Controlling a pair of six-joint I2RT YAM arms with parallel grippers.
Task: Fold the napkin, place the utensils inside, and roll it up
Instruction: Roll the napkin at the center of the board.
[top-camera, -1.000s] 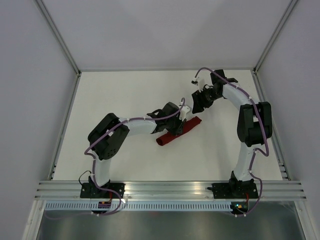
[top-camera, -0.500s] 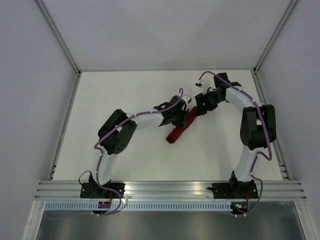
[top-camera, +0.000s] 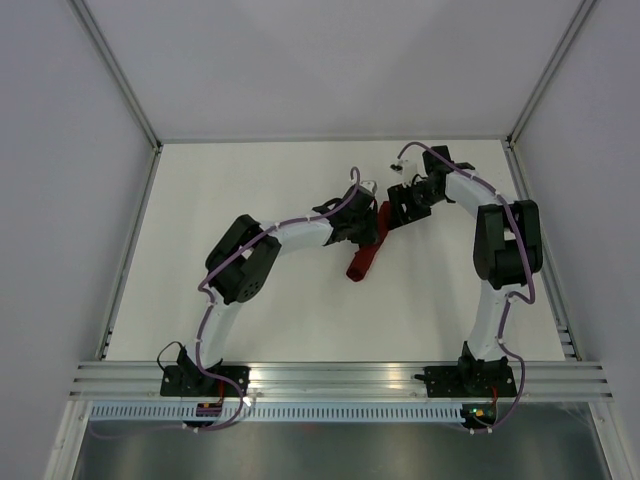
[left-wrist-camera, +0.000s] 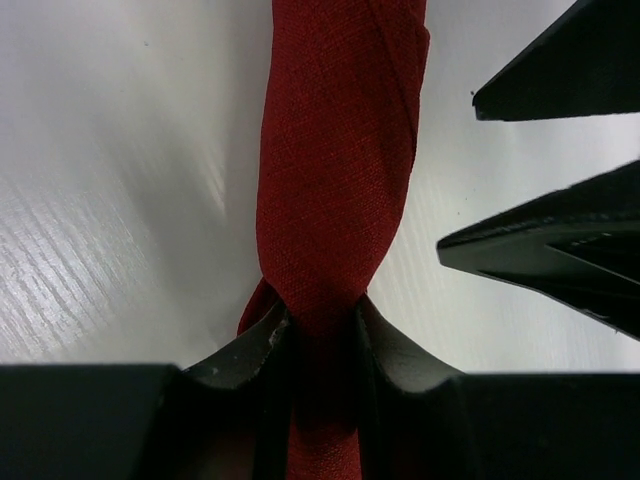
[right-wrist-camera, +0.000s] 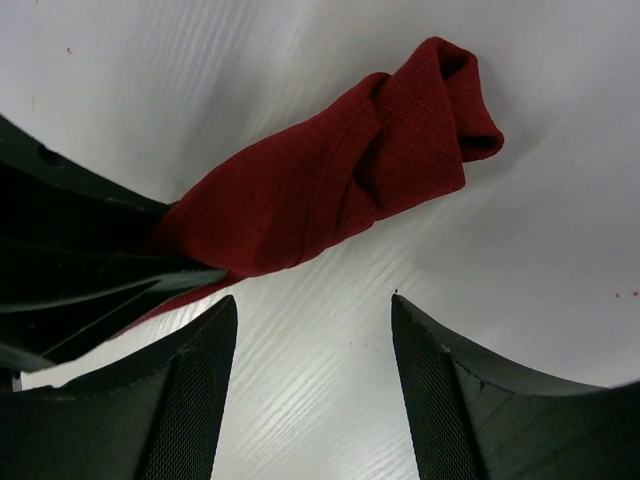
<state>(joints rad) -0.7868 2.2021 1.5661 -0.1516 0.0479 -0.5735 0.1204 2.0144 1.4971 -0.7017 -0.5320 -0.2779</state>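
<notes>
Near table (top-camera: 250, 200) centre, twd 1 o'clock, dark red cloth napkin (top-camera: 362, 262) lies rolled up; utensils unseen, prob. inside; left fingers (left-wrist-camera: 240, 360) clench roll, right fingers (right-wrist-camera: 190, 400) spread, empty. Nearly done.

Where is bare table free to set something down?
Bare table between the left wall and left arm, and between the napkin roll and near rail. Crowded at far centre: left end effector grips the roll, right end effector open beside it.
</notes>
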